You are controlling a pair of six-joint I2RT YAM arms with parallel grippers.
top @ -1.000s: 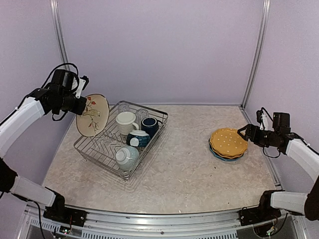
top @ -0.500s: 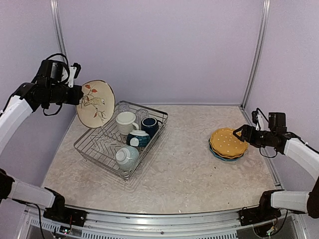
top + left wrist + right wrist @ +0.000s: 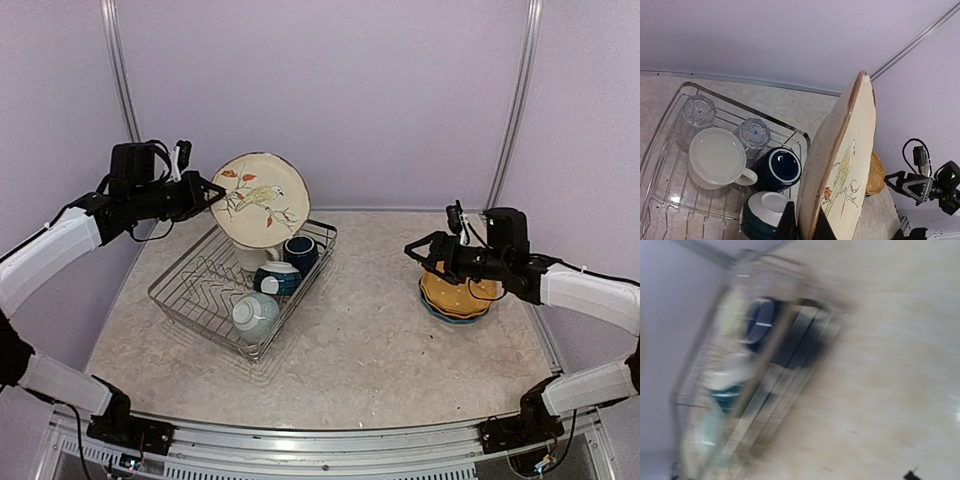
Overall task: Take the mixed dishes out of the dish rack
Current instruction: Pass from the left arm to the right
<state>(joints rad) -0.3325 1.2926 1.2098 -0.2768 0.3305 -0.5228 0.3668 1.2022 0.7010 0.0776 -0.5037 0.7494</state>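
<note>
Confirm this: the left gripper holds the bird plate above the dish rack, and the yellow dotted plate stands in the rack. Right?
No. The yellow dotted plate is not in the dish rack; it lies on the table at right, on a blue plate, as the top external view shows. The left gripper does hold the bird plate above the rack.

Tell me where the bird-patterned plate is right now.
In the top view the bird-patterned plate is in the air left of centre, gripped at its rim by the left gripper, above the far end of the dish rack.
</note>
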